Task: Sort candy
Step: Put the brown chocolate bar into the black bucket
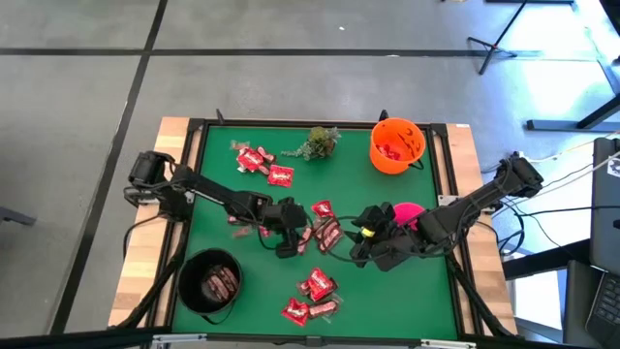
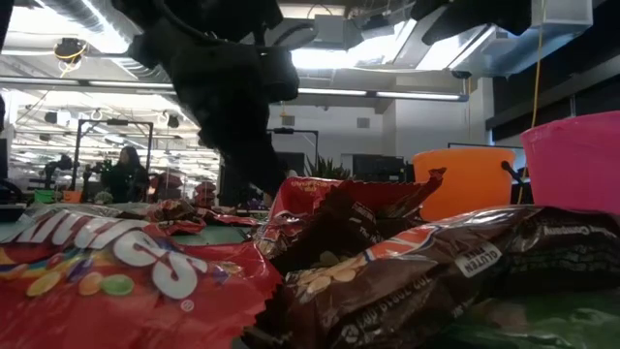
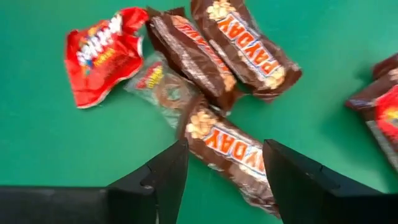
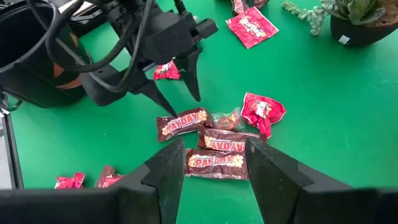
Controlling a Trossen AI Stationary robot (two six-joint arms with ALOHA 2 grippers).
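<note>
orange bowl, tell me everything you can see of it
The orange bowl is a round, bucket-shaped container that looks like plastic, with what looks like a thin dark handle at its rim. It stands upright on the green mat near the table's far edge, right of the small green plant. Red-wrapped candy lies inside it. No gripper touches it; both arms work nearer the table's middle.

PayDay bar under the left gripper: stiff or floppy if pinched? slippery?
The PayDay bar looks fairly stiff: the wrapper is filled along its length and lies flat. The glossy wrapper may slip, and its crimped ends would likely fold. It touches the clear-wrapped candy, so a push from the open left gripper would probably drag that along.
</note>
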